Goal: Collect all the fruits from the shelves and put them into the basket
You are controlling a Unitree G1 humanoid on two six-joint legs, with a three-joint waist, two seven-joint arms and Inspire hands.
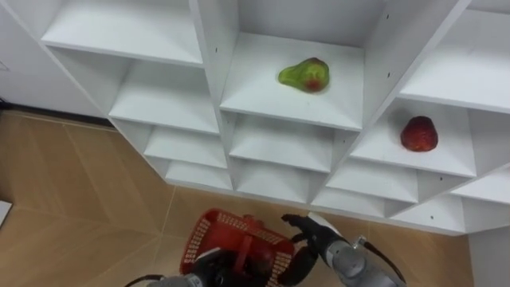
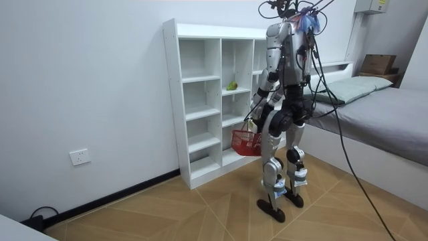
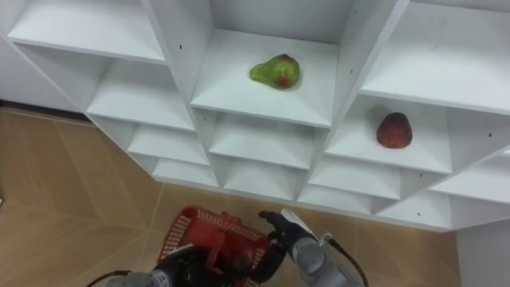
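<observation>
1. The green fruit (image 1: 304,75) lies on its side on a shelf in the middle column of the closet (image 1: 211,48), with bare shelf all round it.
2. The red fruit (image 1: 419,133) sits in the next column of the closet to the right, alone in its compartment, near the shelf's front edge.
3. Both fruits are well apart from either robot hand. The hands hang low before the closet's bottom shelves, and the fruits lie further up the closet.
4. The right robot hand (image 1: 312,237) is before the foot of the closet, below the green fruit's column. Its fingers are loosely spread and hold nothing, and it hovers just beside the right rim of the basket (image 1: 231,235).
5. The left robot hand (image 1: 209,265) is lower still. Its fingers are curled round the red basket's handle and hold the basket up before the closet's lowest compartments.
6. What shows of the basket's inside is red mesh; whether anything lies in it I cannot tell.
7. In the room view the robot stands upright, close in front of the closet, on the wooden floor (image 1: 72,199). A bed (image 2: 394,114) stands past the closet on the room view's right.
</observation>
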